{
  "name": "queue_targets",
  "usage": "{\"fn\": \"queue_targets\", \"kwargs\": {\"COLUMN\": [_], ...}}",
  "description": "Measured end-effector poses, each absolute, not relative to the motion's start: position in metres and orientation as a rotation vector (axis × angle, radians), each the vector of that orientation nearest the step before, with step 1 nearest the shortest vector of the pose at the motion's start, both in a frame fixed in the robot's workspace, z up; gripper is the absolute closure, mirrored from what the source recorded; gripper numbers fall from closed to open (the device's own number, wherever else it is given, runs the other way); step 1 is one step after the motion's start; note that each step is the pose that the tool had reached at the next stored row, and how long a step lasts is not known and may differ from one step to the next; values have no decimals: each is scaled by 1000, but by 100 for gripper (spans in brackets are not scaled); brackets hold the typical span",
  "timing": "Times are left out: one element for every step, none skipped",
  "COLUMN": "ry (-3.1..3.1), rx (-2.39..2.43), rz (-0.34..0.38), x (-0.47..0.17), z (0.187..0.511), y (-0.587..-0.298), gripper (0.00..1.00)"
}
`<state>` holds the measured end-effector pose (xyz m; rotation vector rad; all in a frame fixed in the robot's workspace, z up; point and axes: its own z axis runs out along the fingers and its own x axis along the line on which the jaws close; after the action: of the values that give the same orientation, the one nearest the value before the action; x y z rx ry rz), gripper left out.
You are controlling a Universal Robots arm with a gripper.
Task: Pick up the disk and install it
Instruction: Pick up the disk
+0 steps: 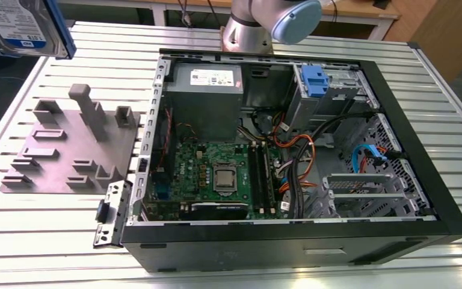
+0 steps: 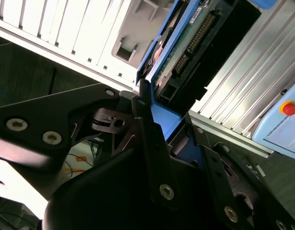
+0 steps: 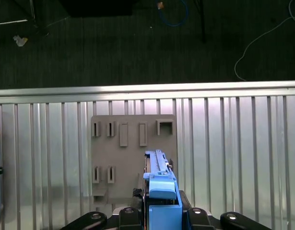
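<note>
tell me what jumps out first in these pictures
The open computer case sits central in the exterior view, green board and cables bare. At that view's upper left the disk in its blue frame hangs in the air, clamped in the pincer, as the second wrist view shows. A grey plate with posts lies at the exterior view's left of the case.

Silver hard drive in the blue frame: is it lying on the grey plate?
No, the disk hangs in the air, off the grey plate.
</note>
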<state>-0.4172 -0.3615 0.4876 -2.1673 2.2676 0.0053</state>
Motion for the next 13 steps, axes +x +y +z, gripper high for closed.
{"fn": "queue_targets", "kwargs": {"ry": [2268,2268,2268,2268,2268,2268,2268,2268,2268,2268,2269,2269,2269], "rx": [-2167,-2167,-2167,-2167,-2167,-2167,-2167,-2168,-2168,-2168,-2168,-2168,-2169], "rz": [5,5,5,5,5,5,5,4,4,3,3,3,2], "x": [-416,-415,-414,-413,-412,-411,-411,-411,-411,-411,-411,-410,-410], "z": [488,488,488,487,487,487,487,487,487,487,487,487,487], "y": [-361,-361,-362,-362,-362,-362,-362,-363,-363,-363,-364,-364,-364], "gripper": [63,63,63,63,63,63,63,63,63,63,63,63,63]}}
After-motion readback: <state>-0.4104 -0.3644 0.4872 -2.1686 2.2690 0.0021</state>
